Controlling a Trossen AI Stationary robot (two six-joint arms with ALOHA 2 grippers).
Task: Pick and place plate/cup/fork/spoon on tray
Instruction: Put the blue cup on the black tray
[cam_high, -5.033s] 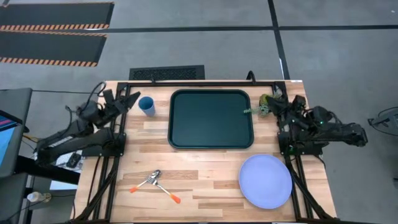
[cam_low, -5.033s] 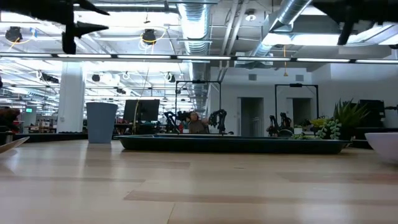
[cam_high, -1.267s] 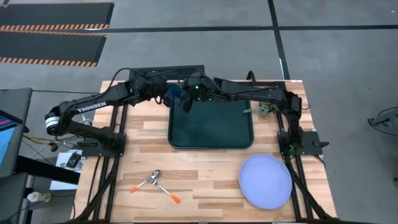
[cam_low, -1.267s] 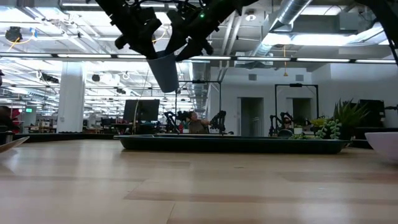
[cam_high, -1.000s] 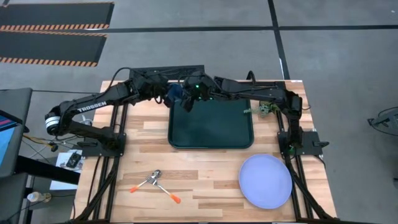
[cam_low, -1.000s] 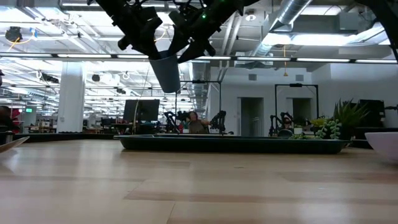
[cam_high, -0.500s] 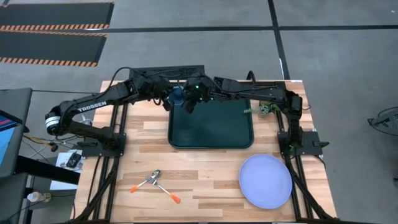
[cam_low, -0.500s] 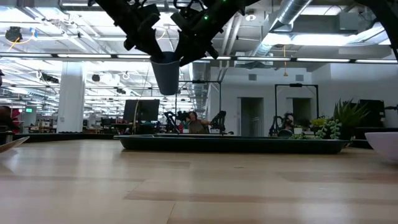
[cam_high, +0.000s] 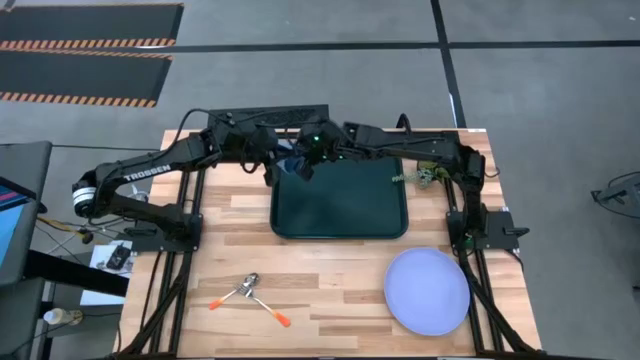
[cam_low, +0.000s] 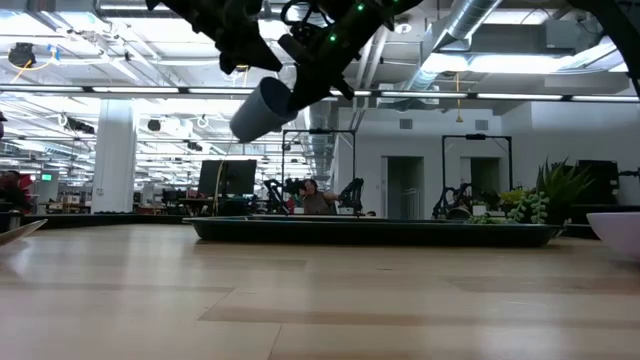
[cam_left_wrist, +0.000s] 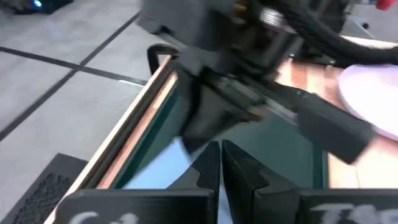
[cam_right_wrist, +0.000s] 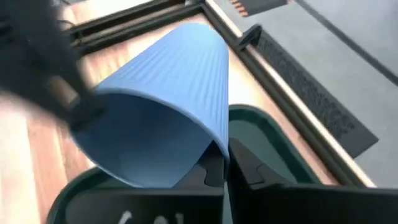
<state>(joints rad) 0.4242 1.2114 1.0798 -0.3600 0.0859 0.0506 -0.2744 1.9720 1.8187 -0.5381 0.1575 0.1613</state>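
The blue cup (cam_high: 290, 160) hangs tilted in the air over the far left corner of the dark tray (cam_high: 340, 215). Its base points down toward the table's left (cam_low: 250, 118). My left gripper (cam_low: 255, 65) is at its upper left, my right gripper (cam_low: 300, 92) at its right, and both are shut on its rim. The lavender plate (cam_high: 427, 290) lies flat at the near right. The orange-handled fork and spoon (cam_high: 245, 292) lie crossed on the wood at the near left; I cannot tell which is which. My left gripper, blurred in the right wrist view, meets the cup's rim (cam_right_wrist: 93, 109) on the side away from my right gripper. It comes from the table's left and from above. In its own wrist view the fingers (cam_left_wrist: 208, 165) hide the place of contact. My right gripper pinches the cup's wall at the rim (cam_right_wrist: 216, 144), one finger inside the mouth and one outside. It comes from the table's right, slanting down. The cup is clear of the tray, mouth toward this gripper, base slanting down and away.
A small green plant (cam_high: 428, 170) stands just right of the tray's far right corner. Bare wood lies between the tray and the cutlery. The tray's raised rim (cam_low: 400, 232) runs across the low view.
My right gripper has shut on the cup's rim. The cup, upright a second ago, has tipped: its base has swung toward the table's left while its mouth stays by my right gripper. Both grippers have stayed above the tray's far left corner.
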